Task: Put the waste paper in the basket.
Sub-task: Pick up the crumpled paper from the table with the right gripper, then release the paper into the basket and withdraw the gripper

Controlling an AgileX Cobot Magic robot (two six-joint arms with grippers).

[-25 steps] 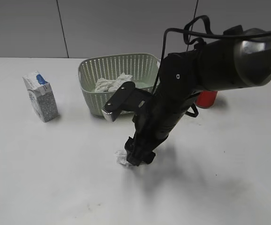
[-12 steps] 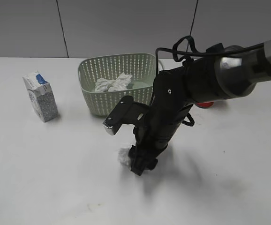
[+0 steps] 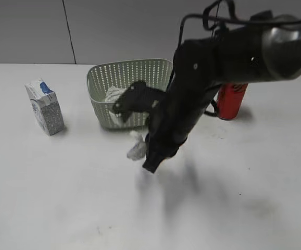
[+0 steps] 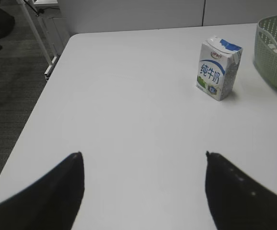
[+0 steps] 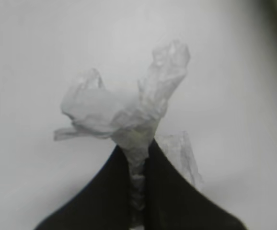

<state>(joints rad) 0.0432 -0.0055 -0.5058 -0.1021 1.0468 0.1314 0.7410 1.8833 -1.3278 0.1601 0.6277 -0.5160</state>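
Right gripper (image 5: 137, 165) clamped on waste paper wad (image 5: 124, 117), jaws pinched tight on wad's lower stem, bulk of tissue flaring out past the tips. In exterior view same wad (image 3: 137, 148) hangs at the jaws, lifted clear of worktop (image 3: 62, 198), shadow below it. Basket (image 3: 129, 91) sits behind and slightly left of the held wad, near but not under it; near wall of basket between wad and the interior. Key relation: wad lower than and in front of basket rim, so carry judged to need a rise and a push away from camera, over the near wall, before release. More crumpled paper (image 3: 113, 95) already visible inside basket, partly hidden by the arm's wrist camera mount. Held wad elongated, long axis running roughly out along the jaws' line, free end leading.

Left gripper (image 4: 143, 191) jaws wide apart, nothing between them, hovering over bare worktop at the far left end, milk carton (image 4: 217, 69) and basket edge (image 4: 275, 52) well ahead of it. Right arm far nearer to basket, and already loaded. Red can (image 3: 230, 100) right of basket, close to right arm's link; likely brush risk on a swing. Carton (image 3: 45, 107) well left, out of the path.

Step judged: transport to basket, release not yet done.
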